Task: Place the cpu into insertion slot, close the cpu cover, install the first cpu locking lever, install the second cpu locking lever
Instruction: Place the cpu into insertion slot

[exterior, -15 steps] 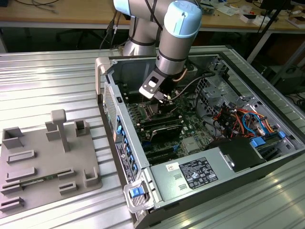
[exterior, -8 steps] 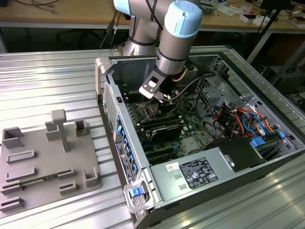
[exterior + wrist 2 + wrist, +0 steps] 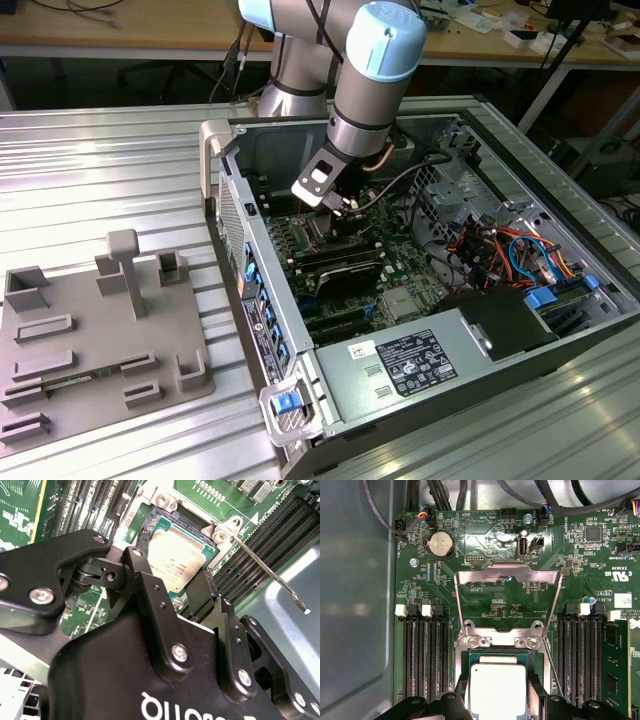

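We see the cpu (image 3: 497, 692) lying flat in the insertion slot (image 3: 459, 662) with its silver-grey face up, and in the second wrist view the cpu (image 3: 175, 560) sits square inside the slot's dark frame (image 3: 154, 522). The gripper (image 3: 498, 682) stands right over the slot, its two black fingers (image 3: 461, 697) pressed against opposite edges of the chip, so we read it as clamped on the cpu; the second wrist view shows the gripper (image 3: 167, 567) straddling the chip the same way. The cpu cover (image 3: 485, 575) is swung up from the slot's hinge edge and stands open, so we see the green board through its square cut-out. A thin locking lever (image 3: 270, 572) rises unlatched from a corner of the slot and reaches out over the neighbouring memory slots (image 3: 260, 540); in the first wrist view the lever (image 3: 552, 667) runs just beside the slot. Long black memory slots (image 3: 425, 660) flank the slot on both sides, and a round coin cell (image 3: 440, 545) sits on the board beyond the open cover. In the exterior view the gripper (image 3: 335, 205) is lowered over the slot inside an open computer case (image 3: 225, 190) on a ribbed metal counter (image 3: 100, 160), with a grey fixture plate (image 3: 90, 340) well apart from the slot, outside the case on the exterior view's left
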`<state>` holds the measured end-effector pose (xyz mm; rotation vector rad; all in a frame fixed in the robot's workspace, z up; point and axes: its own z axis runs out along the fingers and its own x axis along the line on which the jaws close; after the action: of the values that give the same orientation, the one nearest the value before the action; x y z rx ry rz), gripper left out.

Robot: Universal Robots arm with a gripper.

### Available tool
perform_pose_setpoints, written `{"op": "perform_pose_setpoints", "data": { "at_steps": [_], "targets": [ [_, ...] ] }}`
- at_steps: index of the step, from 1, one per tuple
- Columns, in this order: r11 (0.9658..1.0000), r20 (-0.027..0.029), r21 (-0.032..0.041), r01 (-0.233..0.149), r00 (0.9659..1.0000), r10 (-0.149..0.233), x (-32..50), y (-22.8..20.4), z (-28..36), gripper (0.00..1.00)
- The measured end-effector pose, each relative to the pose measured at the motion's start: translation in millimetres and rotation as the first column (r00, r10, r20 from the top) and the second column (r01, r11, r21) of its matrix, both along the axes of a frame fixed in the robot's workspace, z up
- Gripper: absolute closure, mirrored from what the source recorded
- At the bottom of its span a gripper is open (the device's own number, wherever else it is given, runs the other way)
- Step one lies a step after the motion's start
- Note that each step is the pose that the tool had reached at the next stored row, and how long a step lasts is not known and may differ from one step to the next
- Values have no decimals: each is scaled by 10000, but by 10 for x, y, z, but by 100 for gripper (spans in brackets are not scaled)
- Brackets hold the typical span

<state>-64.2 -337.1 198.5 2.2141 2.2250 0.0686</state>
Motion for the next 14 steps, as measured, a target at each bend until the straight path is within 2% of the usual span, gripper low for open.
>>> {"op": "perform_pose_setpoints", "data": {
  "at_steps": [2, 3, 14],
  "targets": [
    [10000, 0, -86, 3, 10000, -3, 0, 0, 1, 45],
    [9999, 0, -169, 5, 10000, -5, 0, -1, 1, 45],
    [9999, -2, -169, 5, 10000, -5, 1, -1, 0, 45]
  ]
}}
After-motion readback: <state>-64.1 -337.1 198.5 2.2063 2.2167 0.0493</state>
